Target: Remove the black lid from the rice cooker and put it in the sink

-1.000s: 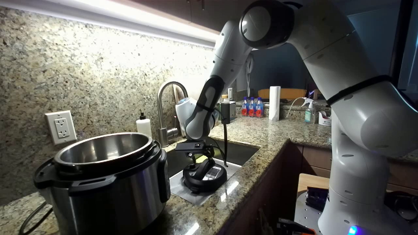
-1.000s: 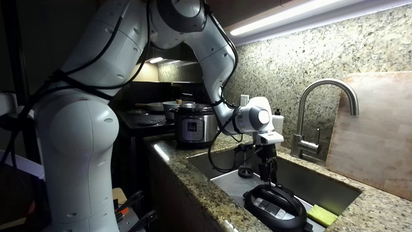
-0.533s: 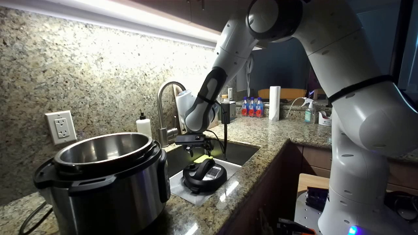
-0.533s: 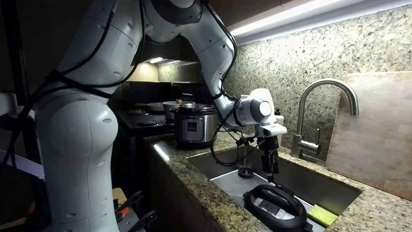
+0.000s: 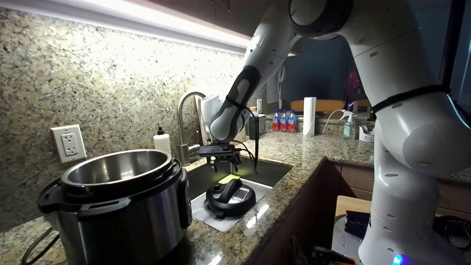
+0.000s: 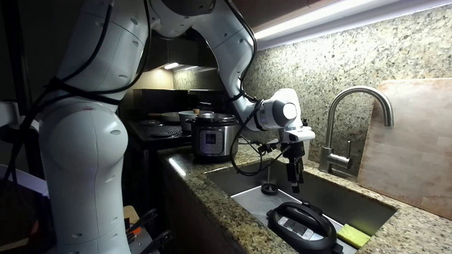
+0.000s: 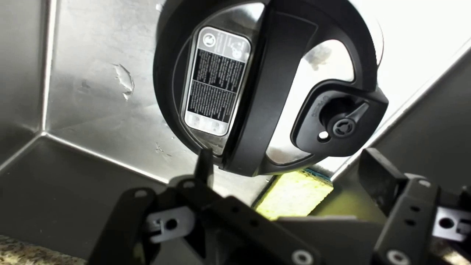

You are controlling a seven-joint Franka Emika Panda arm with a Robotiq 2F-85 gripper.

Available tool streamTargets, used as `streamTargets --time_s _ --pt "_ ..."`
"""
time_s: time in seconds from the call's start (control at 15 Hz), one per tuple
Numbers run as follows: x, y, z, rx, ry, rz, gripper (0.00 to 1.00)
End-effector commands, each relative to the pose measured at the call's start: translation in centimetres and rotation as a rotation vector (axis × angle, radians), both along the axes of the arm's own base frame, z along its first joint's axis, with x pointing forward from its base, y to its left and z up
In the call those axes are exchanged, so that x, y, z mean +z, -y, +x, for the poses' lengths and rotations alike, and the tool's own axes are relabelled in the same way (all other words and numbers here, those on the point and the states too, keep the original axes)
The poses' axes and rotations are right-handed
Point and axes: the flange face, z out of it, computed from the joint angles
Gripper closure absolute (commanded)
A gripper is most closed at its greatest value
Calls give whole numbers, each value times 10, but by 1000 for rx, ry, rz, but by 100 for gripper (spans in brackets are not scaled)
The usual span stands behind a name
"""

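Spread wide, with nothing between its fingers (image 7: pixel 379 176), the gripper (image 5: pixel 226 169) hangs over the sink (image 6: pixel 335 197), a clear gap separating it from the black lid (image 5: pixel 232 204). Compared with a second ago, when those fingers are down at the lid's handle (image 7: pixel 270 84), it stands higher, and the elbow of the robot arm (image 5: pixel 397 62) has risen with it. The lid has not shifted: it lies handle up on the sink's steel floor, a yellow sponge (image 7: pixel 296 193) just beside it. Likewise unmoved, the rice cooker (image 5: pixel 158 217) stands uncovered on the speckled granite counter (image 6: pixel 222 208) near the sink, its shiny inner pot (image 5: pixel 117 167) showing. Behind the sink a curved faucet (image 6: pixel 329 130) rises between a white soap bottle (image 5: pixel 162 142) and a large cutting board (image 6: pixel 409 144) leaning against the granite wall (image 5: pixel 128 92). Farther along the counter stand three water bottles (image 5: pixel 283 123), a paper towel roll (image 5: pixel 309 116) and a spray bottle (image 5: pixel 348 130). In an exterior view, a pot (image 6: pixel 186 121) and a pan (image 6: pixel 170 117) sit on a dark stove (image 6: pixel 164 134) past the cooker. A bright light strip (image 6: pixel 307 19) glows overhead.
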Motion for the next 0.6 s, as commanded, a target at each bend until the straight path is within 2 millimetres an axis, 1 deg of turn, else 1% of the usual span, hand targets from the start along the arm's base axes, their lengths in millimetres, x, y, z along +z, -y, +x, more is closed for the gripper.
streamTargets --time_s 0.0,0.2,0.53 --pt "19 3 -22 65 -55 61 0" --pt "29 7 -30 125 -97 94 0" --pt "43 15 -42 297 -199 149 0"
